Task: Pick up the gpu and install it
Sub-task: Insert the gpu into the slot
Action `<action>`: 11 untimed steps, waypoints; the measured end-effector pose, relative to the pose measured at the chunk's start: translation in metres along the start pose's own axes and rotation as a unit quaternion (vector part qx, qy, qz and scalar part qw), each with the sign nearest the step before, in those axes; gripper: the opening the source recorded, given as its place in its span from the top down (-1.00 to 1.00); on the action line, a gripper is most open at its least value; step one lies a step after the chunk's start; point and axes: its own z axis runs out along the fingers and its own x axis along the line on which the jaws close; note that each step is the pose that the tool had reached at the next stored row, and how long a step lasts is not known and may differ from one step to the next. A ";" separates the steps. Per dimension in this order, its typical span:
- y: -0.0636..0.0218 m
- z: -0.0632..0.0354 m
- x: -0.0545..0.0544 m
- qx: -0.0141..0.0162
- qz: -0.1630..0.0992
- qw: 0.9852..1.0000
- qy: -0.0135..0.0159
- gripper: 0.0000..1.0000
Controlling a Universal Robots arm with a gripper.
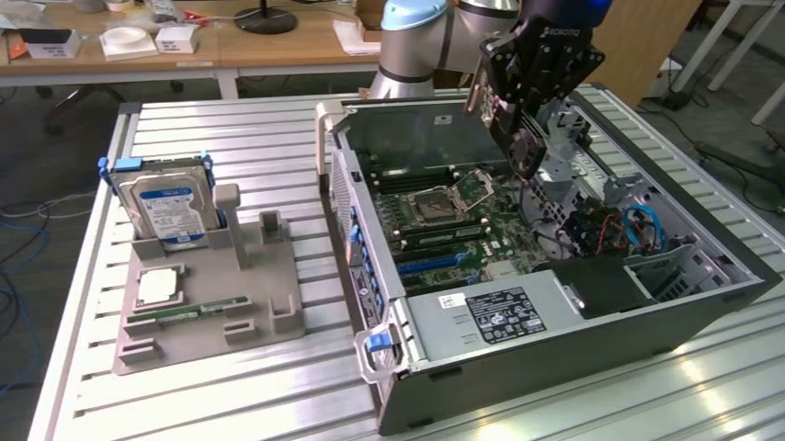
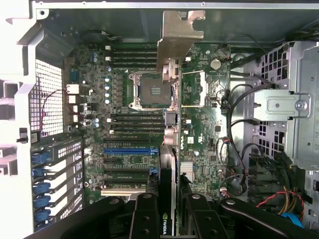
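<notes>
Tool (image 1: 516,119) clenched on the gpu (image 1: 530,154) holds it upright over the motherboard (image 1: 472,230) in the open computer case (image 1: 552,367), seemingly so its lower edge faces the slots.

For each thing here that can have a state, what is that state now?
Dark flat gpu card: held over the green motherboard, not seated.
Black gripper: jaws shut on the card.
Grey computer case: lying on its side, open.
Long blue slot: empty.
Silver blue-labelled hard drive: upright in the grey holder.
Narrow green memory stick: flat in the holder.
</notes>
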 end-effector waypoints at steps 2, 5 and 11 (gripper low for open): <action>0.0000 0.0000 0.000 0.000 -0.002 1.000 0.000 0.48; 0.0000 0.0000 0.000 0.000 -0.011 1.000 0.000 0.48; 0.0000 0.0000 0.000 0.001 -0.031 1.000 0.000 0.48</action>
